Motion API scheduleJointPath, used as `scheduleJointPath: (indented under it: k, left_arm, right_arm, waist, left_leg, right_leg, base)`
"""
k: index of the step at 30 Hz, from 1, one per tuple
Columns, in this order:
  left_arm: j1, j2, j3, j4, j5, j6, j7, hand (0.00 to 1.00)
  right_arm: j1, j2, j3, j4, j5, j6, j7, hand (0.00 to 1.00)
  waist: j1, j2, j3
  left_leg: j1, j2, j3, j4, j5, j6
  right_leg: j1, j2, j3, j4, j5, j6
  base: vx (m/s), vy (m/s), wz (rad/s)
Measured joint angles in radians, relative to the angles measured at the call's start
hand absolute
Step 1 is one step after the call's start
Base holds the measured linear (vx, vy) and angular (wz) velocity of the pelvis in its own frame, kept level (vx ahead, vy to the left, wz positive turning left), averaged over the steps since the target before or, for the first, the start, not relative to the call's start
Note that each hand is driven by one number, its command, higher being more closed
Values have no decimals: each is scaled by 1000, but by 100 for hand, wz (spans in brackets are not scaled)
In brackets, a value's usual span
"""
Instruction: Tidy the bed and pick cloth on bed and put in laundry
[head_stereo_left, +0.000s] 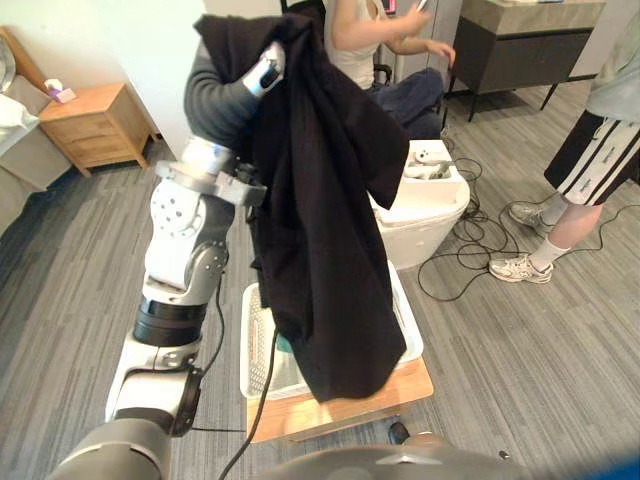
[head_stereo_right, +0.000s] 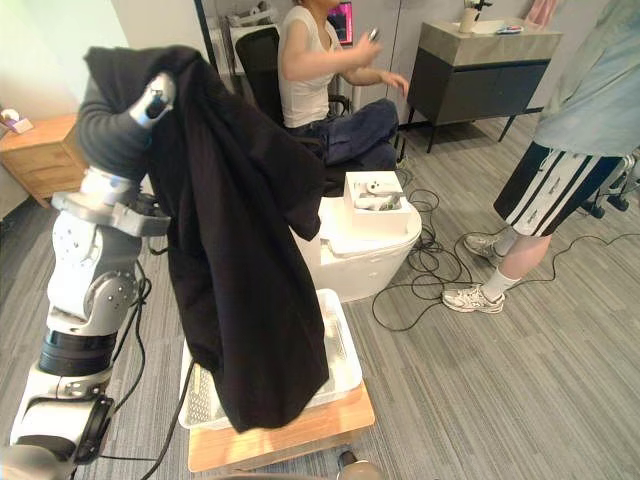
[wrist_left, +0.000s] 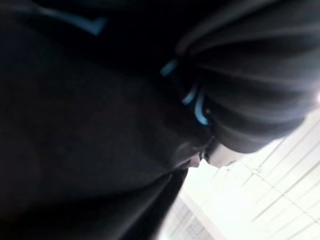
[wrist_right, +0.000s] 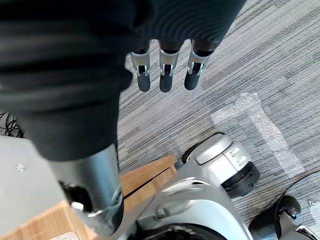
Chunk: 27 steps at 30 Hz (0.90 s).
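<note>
Black cloth (head_stereo_left: 320, 220) is held draped over the raised left hand (head_stereo_left: 265, 68) (its grip cannot be told) above the white laundry basket (head_stereo_left: 256, 345), so lowering and release are judged due next; the right hand (wrist_right: 170, 70) hangs slack, empty.

Robot hand (wrist_right: 167, 75) over grey carpet (wrist_right: 260, 55)

The left hand (head_stereo_left: 264, 72) is raised high; the right hand (wrist_right: 170, 54) hangs, fingers (wrist_right: 193, 75) straight.

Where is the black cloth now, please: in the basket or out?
Out: black cloth hangs from the raised left robot hand, above the white basket.
</note>
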<state>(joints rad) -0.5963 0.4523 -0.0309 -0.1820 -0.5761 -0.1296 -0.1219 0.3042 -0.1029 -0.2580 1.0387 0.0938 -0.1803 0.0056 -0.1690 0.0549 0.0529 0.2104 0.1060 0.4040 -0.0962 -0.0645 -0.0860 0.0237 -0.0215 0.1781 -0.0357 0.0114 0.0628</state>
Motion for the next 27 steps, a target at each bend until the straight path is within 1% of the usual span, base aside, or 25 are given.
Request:
scheduleJointPath:
  k: [1, 3, 6, 7, 8, 11, 12, 13, 14, 16, 19, 24, 26, 27]
  left_arm:
    - [-1, 0, 0, 14, 0, 17, 1, 100]
    - [-1, 0, 0, 32, 0, 36, 0, 100]
    - [0, 0, 0, 67, -1, 77, -14, 100]
    - [6, -1, 0, 93, -2, 105, -47, 100]
    - [16, -2, 0, 100, -3, 118, -57, 100]
    - [136, -17, -14, 165, -2, 165, -137, 100]
    - [164, -17, -20, 184, -1, 174, -153, 100]
    - [219, -20, -39, 218, 3, 197, -181, 100]
    - [251, -24, -50, 230, 11, 205, -193, 100]
    - [365, -64, -92, 255, 55, 208, -234, 100]
    - [457, -93, -141, 265, 98, 208, -271, 100]
    - [515, -104, -181, 286, 132, 200, -273, 100]
    - [531, -114, -197, 286, 136, 183, -276, 100]
    - [544, -119, -207, 286, 136, 178, -290, 100]
  right_arm:
    - [1, 6, -10, 0, 0, -1, 1, 0]
    - [3, 9, -9, 0, 0, -1, 5, 0]
    - [8, 14, -10, -1, 1, -2, 10, 0]
    - [8, 14, -10, -1, 1, -2, 10, 0]
    - [8, 14, -11, -3, 1, -2, 10, 0]
    - [9, 15, -20, -6, 1, -1, 11, 0]
    - [10, 15, -20, -8, 1, 0, 11, 0]
    - [12, 16, -20, -13, 1, 0, 11, 0]
    - [14, 17, -19, -17, 2, 1, 10, 0]
    - [23, 23, -15, -29, 3, 3, 9, 0]
    - [30, 24, -7, -32, 3, 10, 8, 0]
    - [35, 22, 7, -41, 4, 10, -1, 0]
    - [43, 20, 18, -45, 14, 9, -8, 0]
    - [47, 19, 22, -45, 21, 9, -11, 0]
  waist:
    - [-2, 0, 0]
    - [-4, 0, 0]
    - [-4, -2, 3]
    - [-4, -4, 4]
    - [-5, -4, 5]
    - [-8, 2, 9]
    - [-10, 3, 11]
    - [-11, 5, 18]
    - [-13, 6, 20]
    - [-14, 1, 34]
    - [-8, -5, 37]
    - [-9, -5, 37]
    - [-9, -4, 36]
    - [-9, -2, 35]
  left_leg:
    - [0, 0, 0, 0, 0, 0]
    - [0, 0, 2, 0, 0, 0]
    - [0, 0, 2, 0, -1, 1]
    - [0, 0, 3, 0, -1, 1]
    - [0, 0, 4, 0, -1, 1]
    - [8, 0, 15, 0, -3, 2]
    - [10, 0, 17, 0, -4, 2]
    - [15, 0, 19, 0, -5, 1]
    - [16, 0, 18, 0, -5, 1]
    - [14, 0, 18, 0, -5, 1]
    - [12, 0, 16, 0, -5, 1]
    - [8, 1, 7, 0, -5, 1]
    - [5, 1, 1, 0, -5, 1]
    - [4, 1, -2, 0, -5, 1]
  right_leg:
    - [0, 0, 0, 1, 0, 0]
    - [0, 0, 0, 1, 0, 0]
    - [0, 0, 0, 2, -1, -1]
    - [0, 0, 1, 2, -1, -1]
    - [0, -1, 1, 2, -1, -1]
    - [1, 0, -1, 4, -2, -2]
    - [3, 0, -1, 4, -2, -3]
    - [7, 1, -1, 4, -3, -4]
    - [7, 1, -2, 4, -3, -4]
    - [6, 1, -3, 4, -4, -4]
    - [4, 1, -8, 5, -5, -6]
    - [3, -2, -18, 8, -8, -5]
    - [3, -4, -23, 8, -10, -4]
    - [3, -6, -26, 8, -11, -4]
  base:
    - [0, 0, 0]
    - [0, 0, 0]
    - [0, 0, 0]
    - [0, 0, 0]
    - [0, 0, 0]
    - [-7, -18, -6]
    - [-10, -16, -5]
    - [0, 0, 0]
    - [0, 0, 0]
    - [0, 0, 0]
    - [0, 0, 0]
    - [-11, -14, 5]
    - [-10, -12, 8]
    - [-10, -16, 5]
